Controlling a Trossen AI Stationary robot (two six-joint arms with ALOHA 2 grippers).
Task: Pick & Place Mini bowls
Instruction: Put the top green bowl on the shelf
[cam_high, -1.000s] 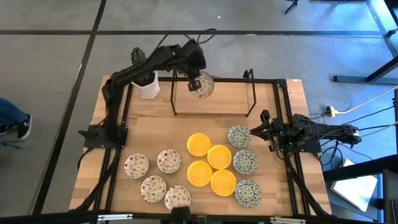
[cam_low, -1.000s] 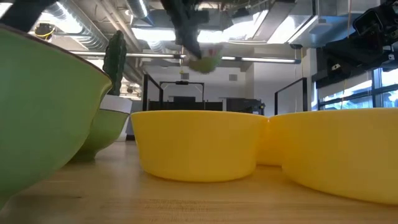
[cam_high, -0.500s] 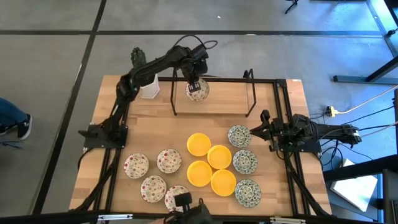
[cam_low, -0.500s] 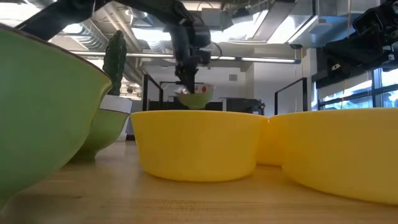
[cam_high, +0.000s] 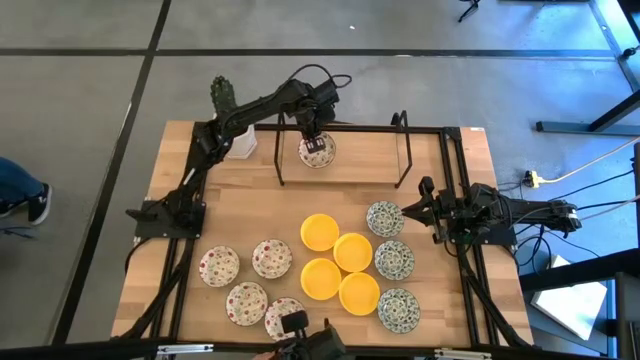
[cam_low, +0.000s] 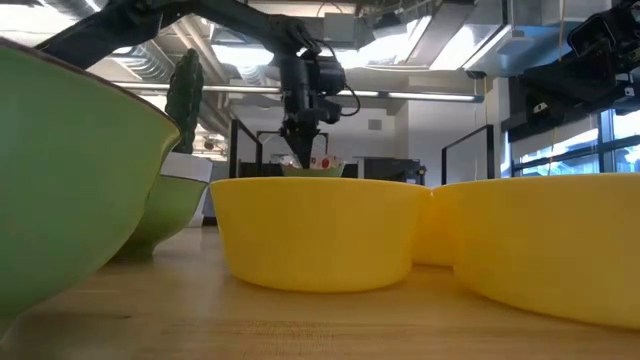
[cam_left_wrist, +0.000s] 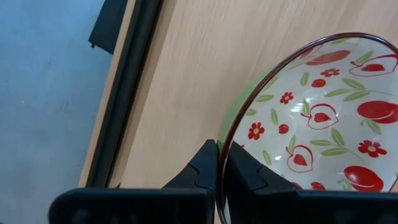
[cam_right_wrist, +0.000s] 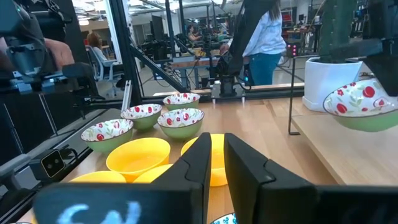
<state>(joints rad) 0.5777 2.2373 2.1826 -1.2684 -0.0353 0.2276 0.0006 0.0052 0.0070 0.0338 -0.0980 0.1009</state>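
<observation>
My left gripper (cam_high: 316, 150) reaches over the far part of the table and is shut on a mini bowl (cam_high: 318, 152), white inside with red fruit and flowers, green outside; it also shows in the low view (cam_low: 315, 166) and the right wrist view (cam_right_wrist: 360, 109). The other mini bowls sit on their bases on the near half: several yellow (cam_high: 336, 262), several red-speckled (cam_high: 252, 285), three green-grey (cam_high: 392, 260). My right gripper (cam_high: 412, 210) waits slightly open at the table's right side, touching nothing. My left gripper holds the bowl by its dark red rim (cam_left_wrist: 225, 144), one finger (cam_left_wrist: 202, 168) outside the wall and the other (cam_left_wrist: 249, 174) inside. The fingers come from above, pointing down. The bowl is level, low over the wooden shelf; whether its base touches the wood I cannot tell.
A wooden shelf with black wire legs (cam_high: 342, 128) stands on the far part of the table, under the held bowl. A white pot with a green cactus (cam_high: 238, 140) stands at the far left corner. Bare wood lies between the shelf and the bowls. People (cam_right_wrist: 264, 43) show in the room beyond.
My left gripper has come down toward the wooden shelf between the wire legs, carrying the bowl. The bowl, high and tilted a second ago, is now level and low over the wood. The gripper has stayed shut on it.
</observation>
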